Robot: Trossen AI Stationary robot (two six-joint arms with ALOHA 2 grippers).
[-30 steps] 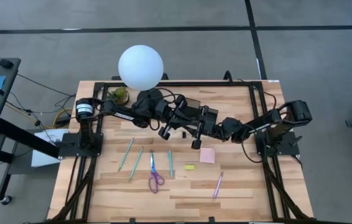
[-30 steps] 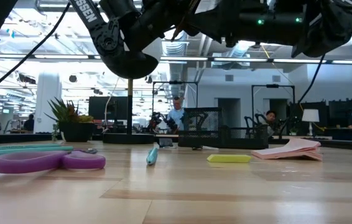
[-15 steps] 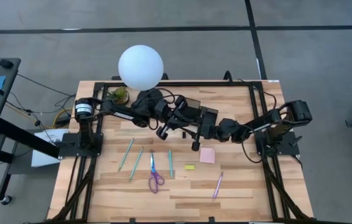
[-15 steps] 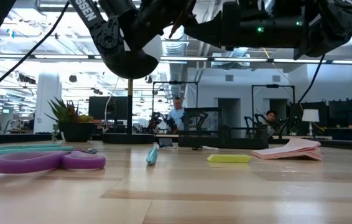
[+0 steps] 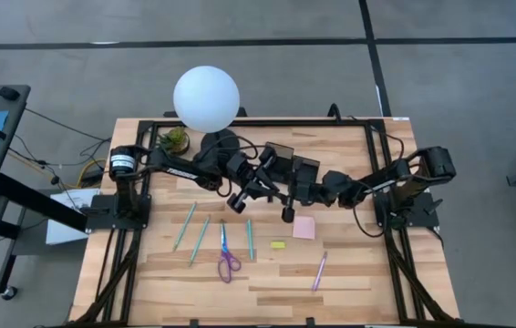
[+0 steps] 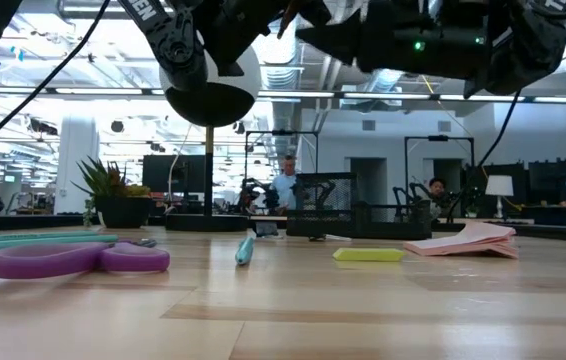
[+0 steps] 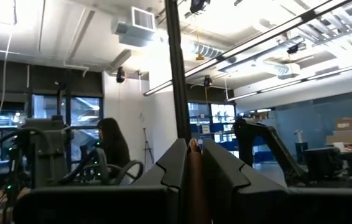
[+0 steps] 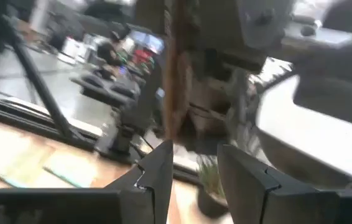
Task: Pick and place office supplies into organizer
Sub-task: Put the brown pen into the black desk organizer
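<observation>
1. Both arms are stretched in over the middle of the table and meet up in the air near the organizer (image 6: 319, 204), which sits toward the back.
2. The left gripper (image 7: 191, 149) is pointing out and tilted up into the room. Its fingers are pinched almost together on a thin brownish stick. Looks like a pen, but I can't say which one.
3. The right gripper (image 8: 194, 155) reaches in from the right side and aims across toward the lamp (image 5: 206, 98) and the plant (image 5: 175, 138). Its fingers are about halfway apart, and I can't see anything between them.
4. Lying flat on the front half of the table:
   - three teal pens (image 5: 185, 225)
   - purple scissors (image 5: 227, 256)
   - yellow piece (image 5: 278, 244)
   - pink sticky pad (image 5: 304, 227)
   - pink-purple pen (image 5: 319, 271)
</observation>
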